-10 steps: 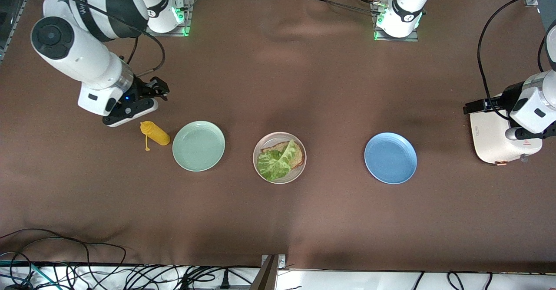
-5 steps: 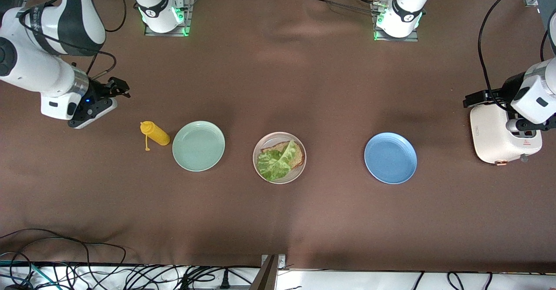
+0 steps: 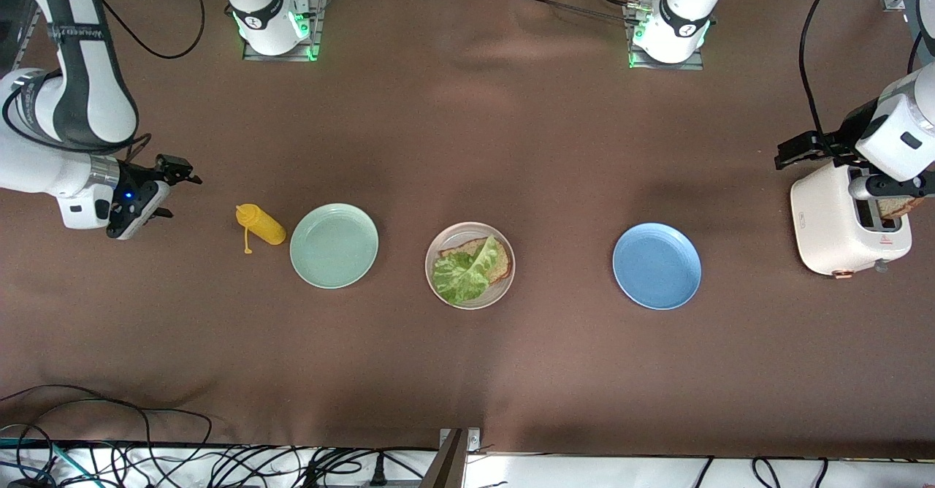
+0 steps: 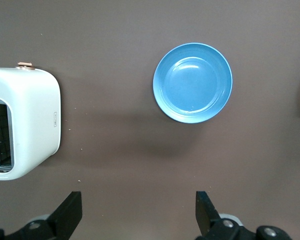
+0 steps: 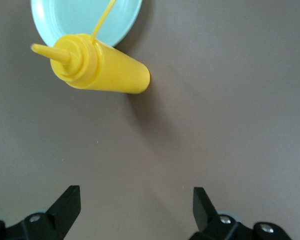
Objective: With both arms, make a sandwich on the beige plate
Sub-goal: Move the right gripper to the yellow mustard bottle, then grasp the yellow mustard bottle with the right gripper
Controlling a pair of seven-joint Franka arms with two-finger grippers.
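Sandwich: half built; one bread slice (image 3: 489, 254) with lettuce (image 3: 462, 275) over it lies on the beige plate (image 3: 504, 288), mid-table between the green plate (image 3: 334, 245) and the blue plate (image 3: 657, 266).
Missing part: a brown slice (image 3: 897, 206) shows in the toaster (image 3: 833, 225) slot; I judge this is the top slice.
Left gripper (image 4: 138, 220): fingers spread apart, holding nothing, over the table just beside the toaster.
Right gripper (image 5: 133, 216): fingers spread apart, empty, over bare cloth near the bottle (image 3: 261, 226), at the right arm's end.
Risk, toaster: the slot is narrow; a skewed descent could hit the casing and shove or tip it.
Risk, lettuce: the leaf sits crooked, overhanging the bread; a top slice set off-centre could slide or drag it off.
Risk, bottle: it stands just beside the green plate; a low sweep by the right arm could knock it over.
Edges: the toaster is close to the table's end by the left arm.
Open room: broad bare cloth nearer to the camera than the plates, and between plates and bases.
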